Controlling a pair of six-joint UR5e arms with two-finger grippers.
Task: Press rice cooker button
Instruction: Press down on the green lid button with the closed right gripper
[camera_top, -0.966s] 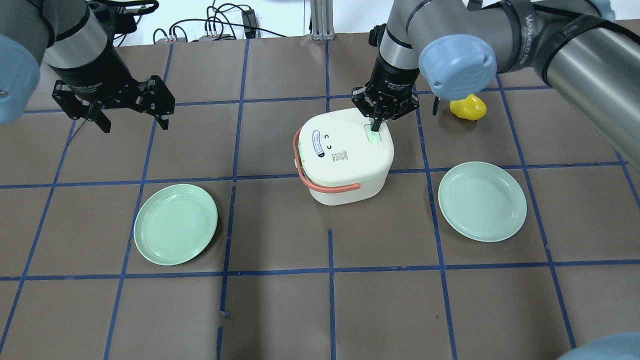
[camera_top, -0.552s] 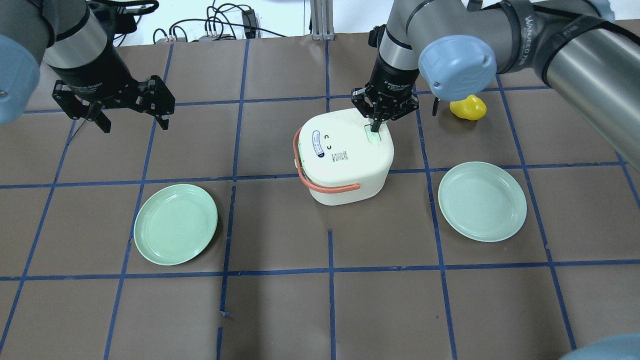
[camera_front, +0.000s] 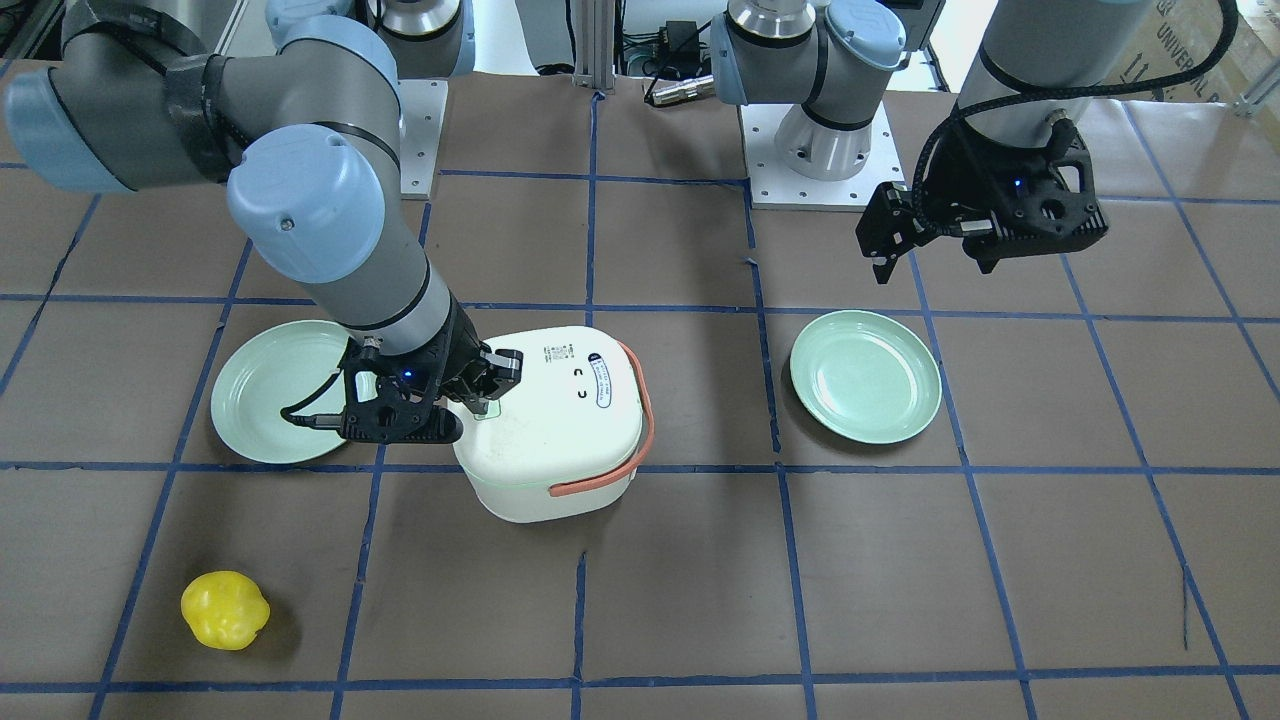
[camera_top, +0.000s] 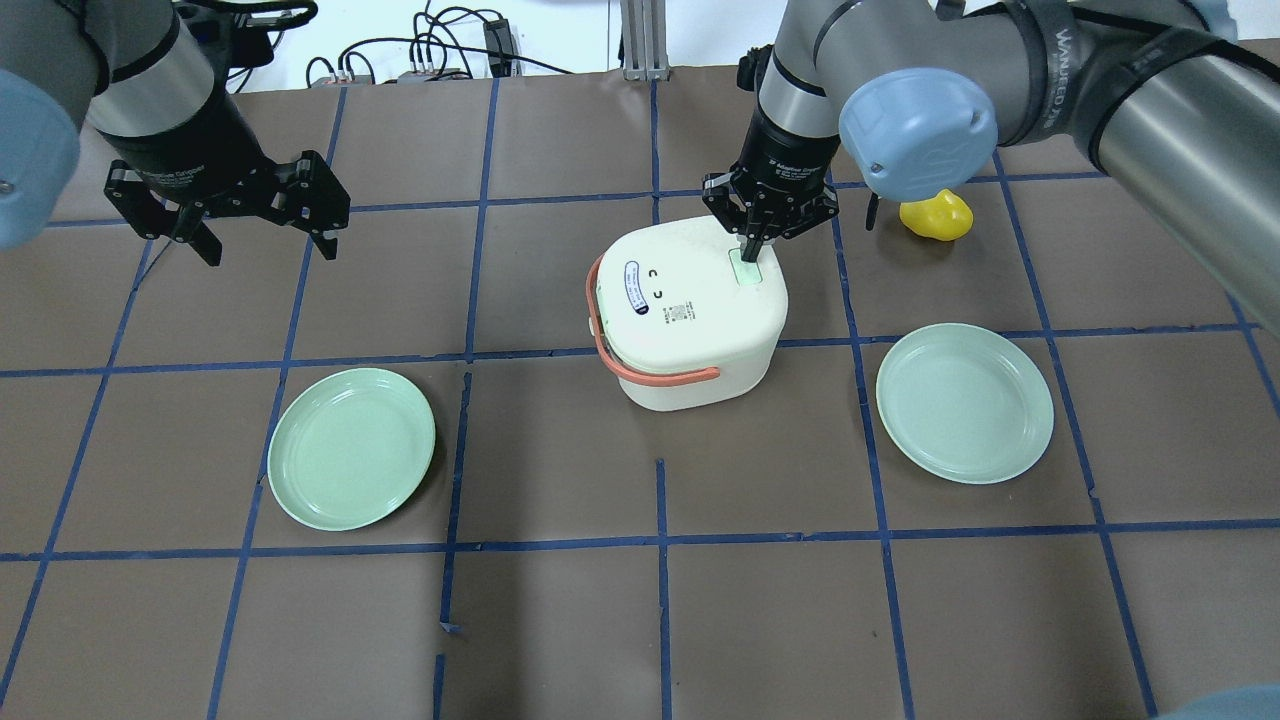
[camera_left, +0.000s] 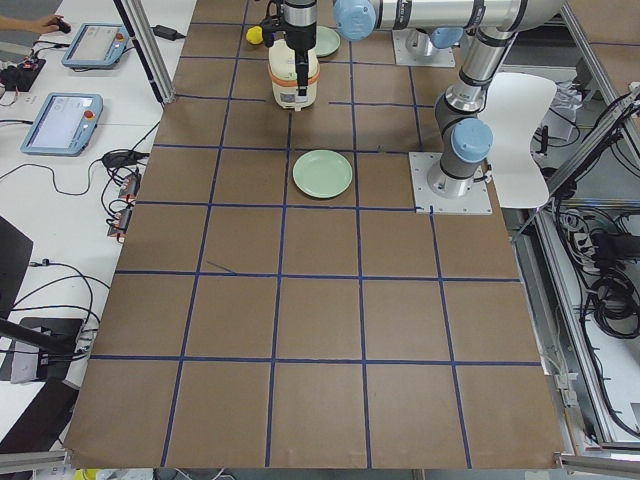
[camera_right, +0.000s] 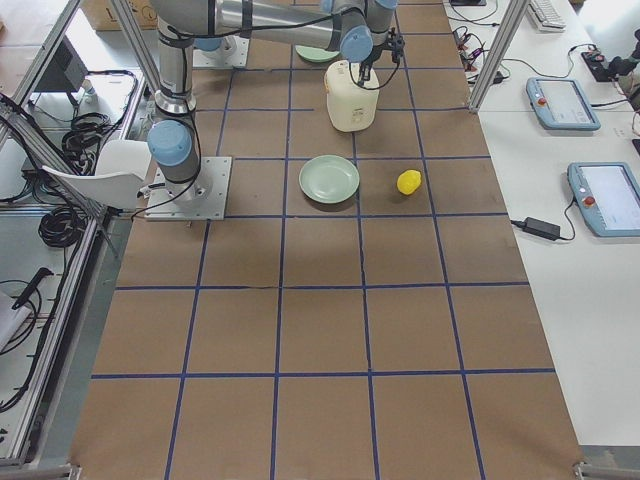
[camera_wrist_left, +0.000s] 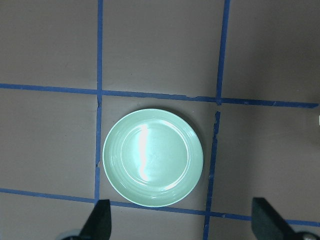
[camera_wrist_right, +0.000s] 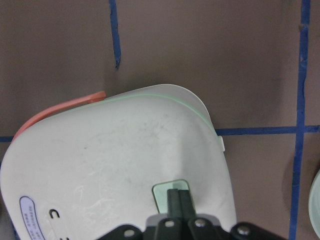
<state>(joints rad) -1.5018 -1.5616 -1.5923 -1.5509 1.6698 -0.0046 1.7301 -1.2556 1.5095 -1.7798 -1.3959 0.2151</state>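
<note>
Tabletop; wrist view: right tool at button

Bright, even overhead light; soft shadows, sharp focus.

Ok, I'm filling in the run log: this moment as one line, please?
right gripper: shut, tips at green button | rice cooker: upright | left gripper: open, away from cooker

Right claw points straight down, pinched closed; left claw hangs spread wide.
</note>
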